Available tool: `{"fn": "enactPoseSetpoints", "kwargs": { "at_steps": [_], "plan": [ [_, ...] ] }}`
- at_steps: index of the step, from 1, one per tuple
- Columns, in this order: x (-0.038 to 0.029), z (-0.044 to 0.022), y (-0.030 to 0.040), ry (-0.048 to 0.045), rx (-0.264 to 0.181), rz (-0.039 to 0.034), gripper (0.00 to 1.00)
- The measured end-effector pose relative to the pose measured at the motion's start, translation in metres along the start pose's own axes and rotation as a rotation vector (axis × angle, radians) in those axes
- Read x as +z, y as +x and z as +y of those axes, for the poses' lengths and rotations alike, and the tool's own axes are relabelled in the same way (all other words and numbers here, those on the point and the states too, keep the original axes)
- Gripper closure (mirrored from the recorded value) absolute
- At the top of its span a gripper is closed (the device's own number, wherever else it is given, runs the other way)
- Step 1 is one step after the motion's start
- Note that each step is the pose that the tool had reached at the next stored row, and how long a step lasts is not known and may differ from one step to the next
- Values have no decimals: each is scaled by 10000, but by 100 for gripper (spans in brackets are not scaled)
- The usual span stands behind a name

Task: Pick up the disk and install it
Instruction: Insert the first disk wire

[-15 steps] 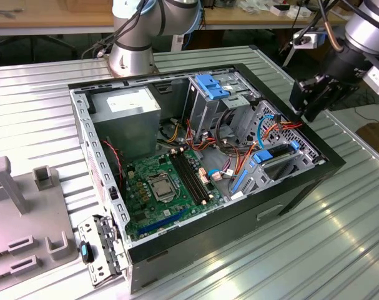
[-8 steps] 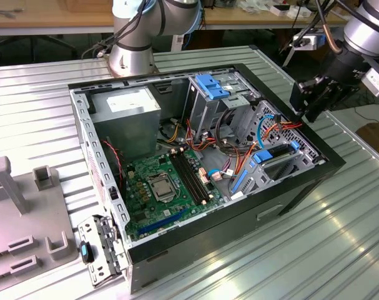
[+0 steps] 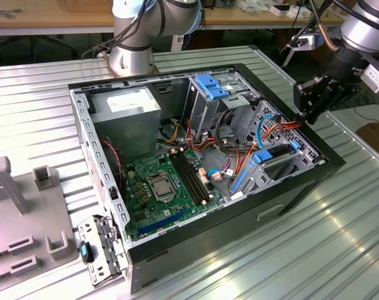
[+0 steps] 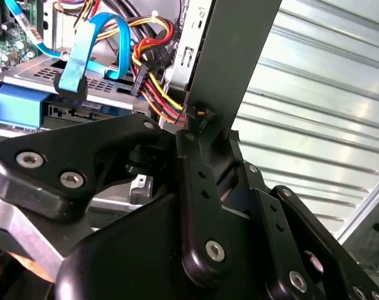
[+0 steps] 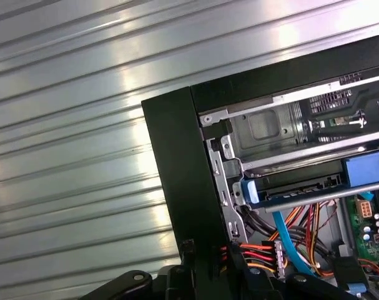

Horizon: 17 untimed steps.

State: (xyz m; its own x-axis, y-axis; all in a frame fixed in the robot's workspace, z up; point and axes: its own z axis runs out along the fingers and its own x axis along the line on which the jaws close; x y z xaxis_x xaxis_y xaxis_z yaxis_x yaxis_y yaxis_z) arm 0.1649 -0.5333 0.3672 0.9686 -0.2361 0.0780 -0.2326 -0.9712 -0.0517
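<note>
At three o'clock of the case, my claw hovers; open or closed, I cannot tell. Disk at my seven o'clock, cables close by: I judge a slow, square approach best.

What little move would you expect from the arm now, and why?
Probably a short shift inward over the case wall, toward the disk. The gripper hangs at that wall beside the cable bundle, apart from the disk, which lies in the drive bay. Whether it is fully seated I cannot tell.
</note>
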Motion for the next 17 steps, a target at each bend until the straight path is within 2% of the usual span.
{"fn": "enactPoseSetpoints", "kwargs": {
  "at_steps": [2, 6, 7, 8, 10, 11, 17],
  "plan": [
    [1, -23, -6, -2, 41, 2, 67],
    [3, -28, -7, -4, 47, 2, 67],
    [4, -28, -7, -4, 47, 2, 68],
    [5, -28, -7, -4, 47, 3, 75],
    [7, -28, -7, -4, 47, 3, 75],
    [8, -27, -7, -3, 47, 2, 82],
    [9, -28, -7, -3, 47, 2, 82]
  ]
}}
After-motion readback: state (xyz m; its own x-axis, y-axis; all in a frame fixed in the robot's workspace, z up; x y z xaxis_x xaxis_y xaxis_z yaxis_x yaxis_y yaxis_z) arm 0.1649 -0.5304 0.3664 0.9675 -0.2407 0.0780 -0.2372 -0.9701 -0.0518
